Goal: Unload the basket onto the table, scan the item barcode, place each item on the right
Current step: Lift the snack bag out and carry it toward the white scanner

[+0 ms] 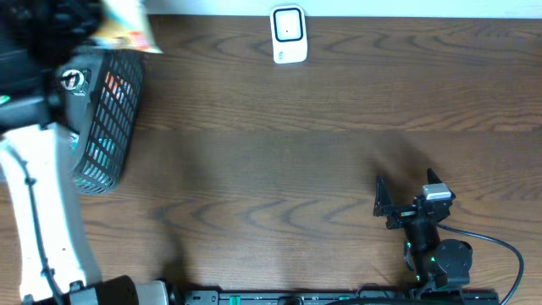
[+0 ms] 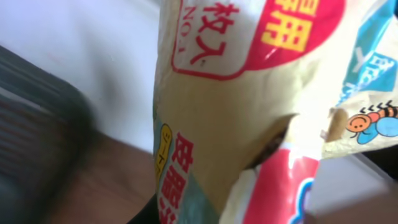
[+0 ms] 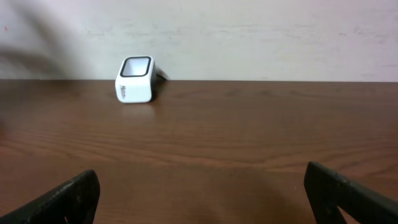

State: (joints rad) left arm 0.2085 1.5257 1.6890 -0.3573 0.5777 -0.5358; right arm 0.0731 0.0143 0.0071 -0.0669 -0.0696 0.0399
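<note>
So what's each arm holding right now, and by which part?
The left gripper holds a printed packet by the basket. Its jaws are hidden behind the packet, so the grip spot cannot be told. The right gripper is open and empty.

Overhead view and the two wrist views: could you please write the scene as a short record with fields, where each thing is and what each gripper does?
item: printed packet, held up over the basket at the far left
basket: black mesh, on the table, left side
scanner: small white unit, middle of the far edge, nothing near it
left gripper: fingers hidden, shut on the packet
right gripper: open, empty, front right, facing the scanner
barcode: none visible in any view
</note>
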